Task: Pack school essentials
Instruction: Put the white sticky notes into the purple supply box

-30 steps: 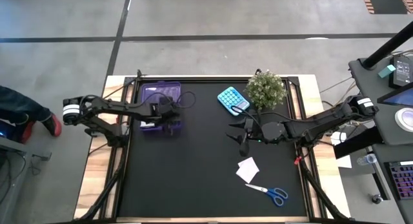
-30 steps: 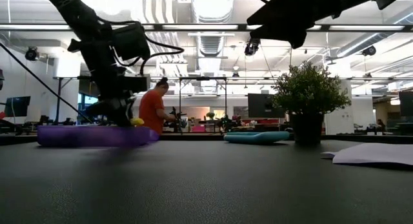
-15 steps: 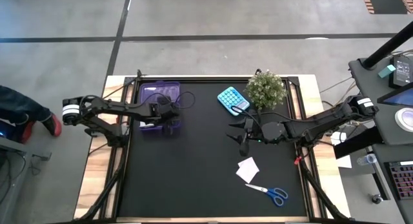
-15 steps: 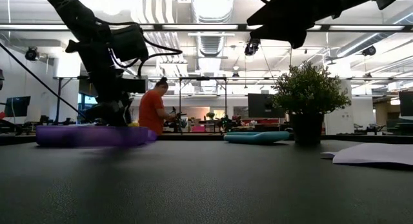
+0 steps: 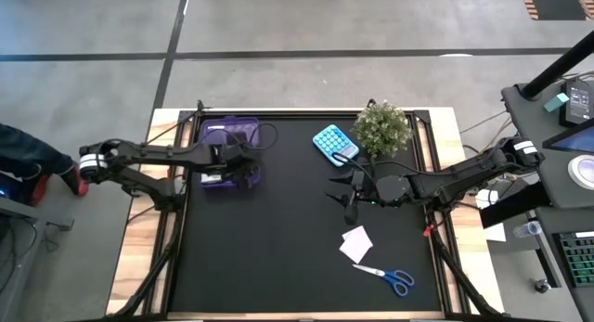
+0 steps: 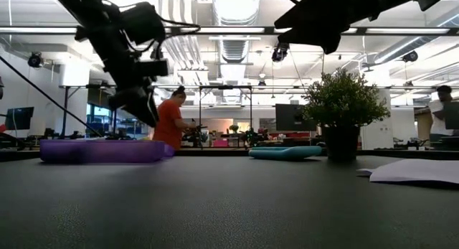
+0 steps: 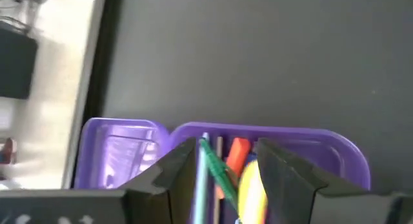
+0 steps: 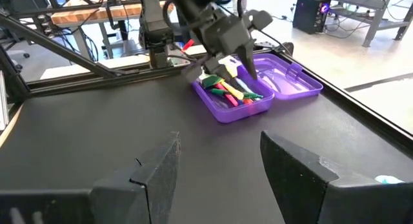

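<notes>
A translucent purple case (image 5: 232, 134) lies open at the table's far left, with several coloured pens (image 8: 232, 91) in its tray (image 7: 322, 150). My left gripper (image 5: 238, 173) hangs open above that tray, clear of it, as the low view shows (image 6: 140, 109). Green, orange and yellow pens (image 7: 226, 169) show between its fingers, below them. My right gripper (image 5: 342, 194) waits open over the table's middle right, holding nothing. A pale paper square (image 5: 356, 243) and blue-handled scissors (image 5: 388, 277) lie flat near the front right.
A small leafy potted plant (image 5: 382, 127) stands at the far right, with a flat light-blue calculator-like slab (image 5: 329, 141) beside it on the mat. The black mat (image 5: 278, 257) between the case and the right gripper is bare. People show in the room beyond.
My left gripper has opened and risen from the case's tray, where it stood low a second ago with a small yellow thing at its fingertips. It now hangs well above the case with nothing in it. The case has stayed in place.
</notes>
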